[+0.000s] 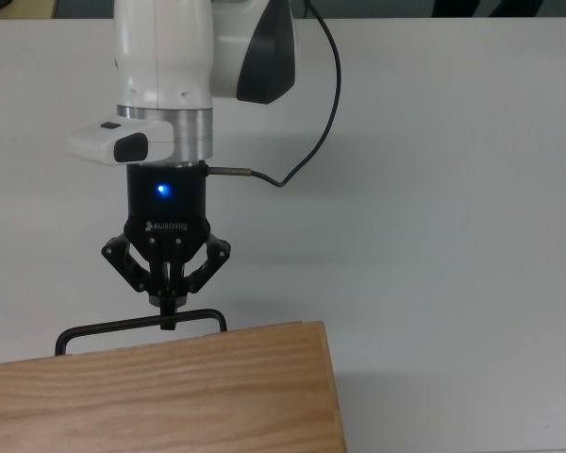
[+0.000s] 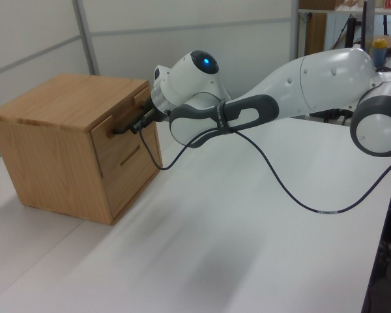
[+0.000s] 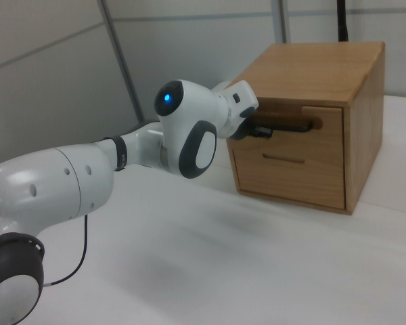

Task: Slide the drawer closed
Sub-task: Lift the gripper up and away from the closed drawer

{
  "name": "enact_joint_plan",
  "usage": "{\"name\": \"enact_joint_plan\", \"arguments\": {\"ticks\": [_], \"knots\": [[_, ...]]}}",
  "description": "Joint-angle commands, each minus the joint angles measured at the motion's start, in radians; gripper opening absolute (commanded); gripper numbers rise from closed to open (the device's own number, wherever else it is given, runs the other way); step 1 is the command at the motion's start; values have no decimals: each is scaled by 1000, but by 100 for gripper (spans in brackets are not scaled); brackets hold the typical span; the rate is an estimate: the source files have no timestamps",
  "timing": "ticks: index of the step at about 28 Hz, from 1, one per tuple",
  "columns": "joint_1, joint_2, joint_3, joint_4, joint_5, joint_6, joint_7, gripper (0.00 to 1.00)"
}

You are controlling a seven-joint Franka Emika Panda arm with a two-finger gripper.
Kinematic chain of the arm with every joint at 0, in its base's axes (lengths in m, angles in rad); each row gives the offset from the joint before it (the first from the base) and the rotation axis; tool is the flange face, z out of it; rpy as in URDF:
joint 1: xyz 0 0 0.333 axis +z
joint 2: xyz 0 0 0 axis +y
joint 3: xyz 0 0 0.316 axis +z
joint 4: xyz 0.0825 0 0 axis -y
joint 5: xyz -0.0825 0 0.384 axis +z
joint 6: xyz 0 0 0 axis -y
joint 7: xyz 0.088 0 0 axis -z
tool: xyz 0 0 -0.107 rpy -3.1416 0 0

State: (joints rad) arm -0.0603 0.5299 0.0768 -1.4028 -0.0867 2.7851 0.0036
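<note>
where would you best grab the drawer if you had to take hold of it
By its black bar handle, near the middle, coming straight at the cabinet's front. The bar stands off the drawer front, which now sits flush and offers no other edge. The gripper is on the bar, toward one end.
</note>
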Motion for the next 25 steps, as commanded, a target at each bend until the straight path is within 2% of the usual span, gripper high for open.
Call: {"name": "enact_joint_plan", "arguments": {"ticks": [1, 10, 12, 19, 25], "knots": [[4, -79, 3, 13, 18, -160, -20, 0], [4, -243, 9, 15, 31, -612, -19, 0], [5, -289, 8, 18, 56, -770, -20, 0], [2, -401, 3, 56, 137, -1122, -19, 0], [0, -487, -5, 51, 143, -1332, -31, 0]]}}
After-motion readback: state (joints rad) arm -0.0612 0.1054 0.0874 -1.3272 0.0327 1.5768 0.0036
